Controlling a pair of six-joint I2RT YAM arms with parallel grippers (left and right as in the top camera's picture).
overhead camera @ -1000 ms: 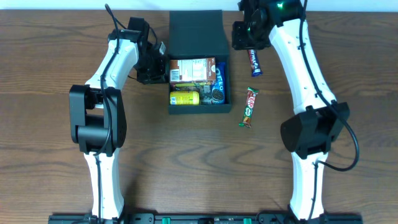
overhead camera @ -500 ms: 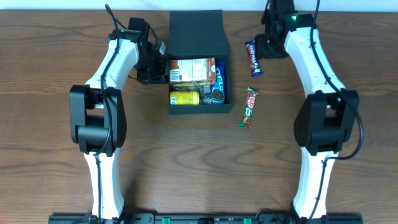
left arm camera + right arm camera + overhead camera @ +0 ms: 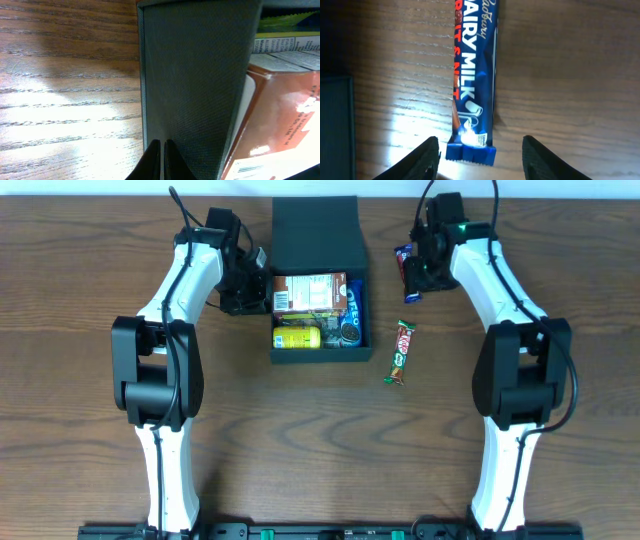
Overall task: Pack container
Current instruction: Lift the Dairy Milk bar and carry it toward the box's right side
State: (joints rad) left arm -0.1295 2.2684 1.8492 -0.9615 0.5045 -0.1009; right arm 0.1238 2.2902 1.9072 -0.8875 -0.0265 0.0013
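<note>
First, left hand: clenched, tips drawn together against the outer left wall of the box. Whether they nip the rim cannot be told. It is likely a brace, so the box does not slide while it is filled.
Box: at the middle back of the bench, between the two arms and touching the left hand. Its open side faces up, ready to take more.
Lid: swung back towards the far edge, so the opening is free from above.
Contents: a brown carton lies along the back, with a yellow pack in front of it. An Oreo pack runs along the right wall. Little floor shows between them, so further bars would probably go on top.
Red-green bar: flat on the bench just right of the box, apart from both hands and not yet packed.
Blue bar: a Dairy Milk, flat on the bench to the right of the lid, outside the box.
Right hand: released, with its fingers spread to either side of the blue bar's near end. As far as the wrist view shows, they are not touching it. They are set across the bar's narrow width, which looks like the set-up for a pinch.
Step, as judged: the grasp on the blue bar is not yet made, and two bars lie outside the box.
</note>
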